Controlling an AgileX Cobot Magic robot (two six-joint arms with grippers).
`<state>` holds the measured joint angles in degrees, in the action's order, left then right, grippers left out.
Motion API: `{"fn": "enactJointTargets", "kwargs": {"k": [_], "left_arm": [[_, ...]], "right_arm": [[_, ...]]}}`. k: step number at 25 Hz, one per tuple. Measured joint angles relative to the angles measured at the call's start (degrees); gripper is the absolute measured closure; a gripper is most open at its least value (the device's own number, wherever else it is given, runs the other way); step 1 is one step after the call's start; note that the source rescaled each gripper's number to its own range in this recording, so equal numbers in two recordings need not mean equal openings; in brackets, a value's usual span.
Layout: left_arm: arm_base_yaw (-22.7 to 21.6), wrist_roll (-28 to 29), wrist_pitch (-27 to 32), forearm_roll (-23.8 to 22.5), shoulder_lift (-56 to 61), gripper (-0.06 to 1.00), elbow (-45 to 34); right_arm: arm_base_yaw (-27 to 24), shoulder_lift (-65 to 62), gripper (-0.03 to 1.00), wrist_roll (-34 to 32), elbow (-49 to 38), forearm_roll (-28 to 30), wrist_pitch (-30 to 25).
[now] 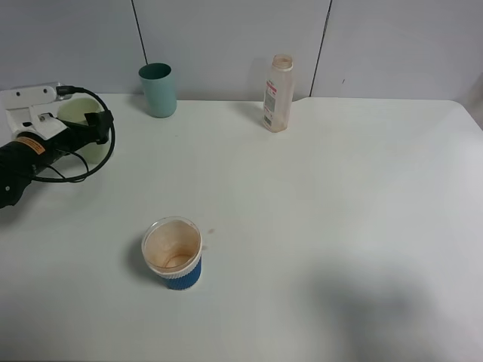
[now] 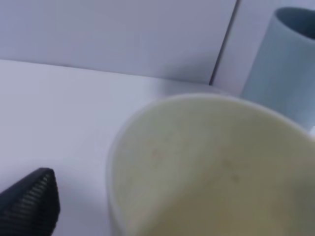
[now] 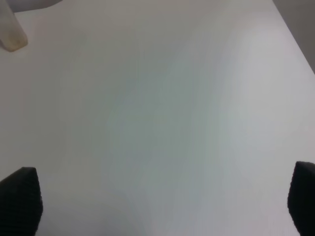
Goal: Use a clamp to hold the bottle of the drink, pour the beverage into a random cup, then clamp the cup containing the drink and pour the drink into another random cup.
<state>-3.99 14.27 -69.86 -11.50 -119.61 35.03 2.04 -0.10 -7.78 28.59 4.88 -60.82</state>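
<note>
White surface, bearing every task item well apart from the others. Left arm at the far left edge, reaching low and level toward the back wall, wrist camera nearly against a pale yellow cup; placement probably a side approach to that cup. Left gripper: one black jaw tip beside the cup's wall, the other hidden, jaws open. Right gripper: jaws spread wide over bare surface, holding nothing, outside the high view. Drink bottle, upright at the back centre, uncapped, seemingly near empty. Teal cup, upright, back left. Blue-sleeved paper cup, front left, interior stained brown, seemingly empty.
</note>
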Motion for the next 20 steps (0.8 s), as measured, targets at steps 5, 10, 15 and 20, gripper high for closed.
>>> {"fn": "enactJointTargets", "kwargs": {"k": [5, 10, 15, 20], "left_arm": [[0.00, 0.00, 0.00, 0.86, 4.78, -0.05, -3.98], [0.00, -0.16, 0.00, 0.87, 9.35, -0.05, -6.07], [0.00, -0.87, 0.00, -1.83, 15.06, -0.04, -6.39], [0.00, -0.81, 0.00, -4.21, 21.16, -0.04, -6.47]], "right_arm": [[0.00, 0.00, -0.03, 0.00, 0.00, 0.00, 0.00], [0.00, 0.00, -0.03, 0.00, 0.00, 0.00, 0.00], [0.00, 0.00, -0.03, 0.00, 0.00, 0.00, 0.00], [0.00, 0.00, -0.03, 0.00, 0.00, 0.00, 0.00]]}}
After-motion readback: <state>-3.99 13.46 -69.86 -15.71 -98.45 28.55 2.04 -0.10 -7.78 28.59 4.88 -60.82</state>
